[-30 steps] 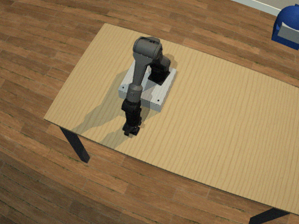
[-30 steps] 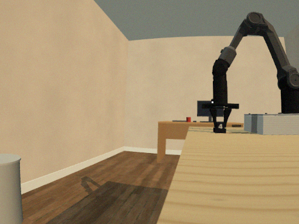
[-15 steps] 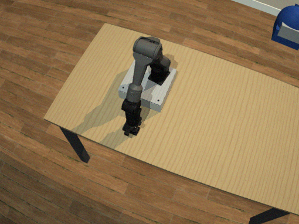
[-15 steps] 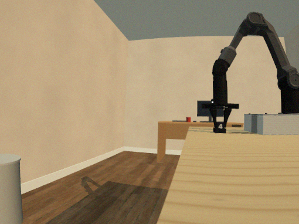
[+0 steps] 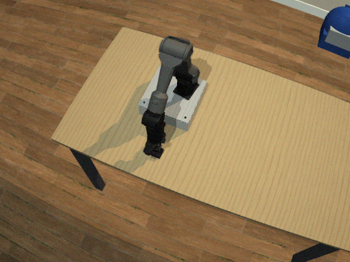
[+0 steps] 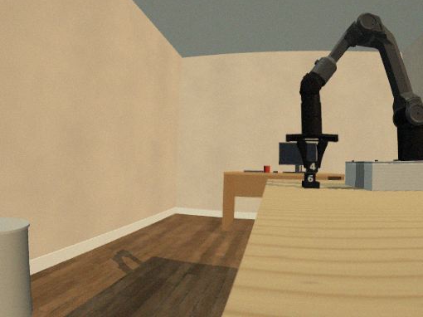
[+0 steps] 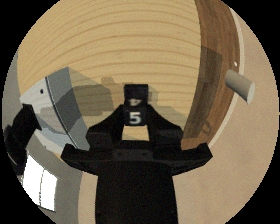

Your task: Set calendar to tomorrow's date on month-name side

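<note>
My gripper (image 6: 312, 168) (image 7: 135, 110) points down and is shut on a black cube. The held cube (image 6: 313, 166) (image 7: 135, 113) shows a white 4 toward the exterior camera and a white 5 toward the wrist camera. It is raised above the other black cube (image 6: 310, 178), which shows a 6 toward the exterior camera. That lower cube stands in the small black tray (image 6: 311, 185) on the table. A dark part beyond the held cube in the wrist view is partly hidden; I cannot tell whether it is tray or cube. The month's name is not readable.
The table (image 5: 240, 136) (image 6: 323, 244) has its long edge close beside the tray. The arm's pale base block (image 5: 175, 114) (image 6: 394, 177) (image 7: 37, 92) stands on the other side. A grey cylinder (image 6: 12, 265) (image 7: 241, 86) stands off the table.
</note>
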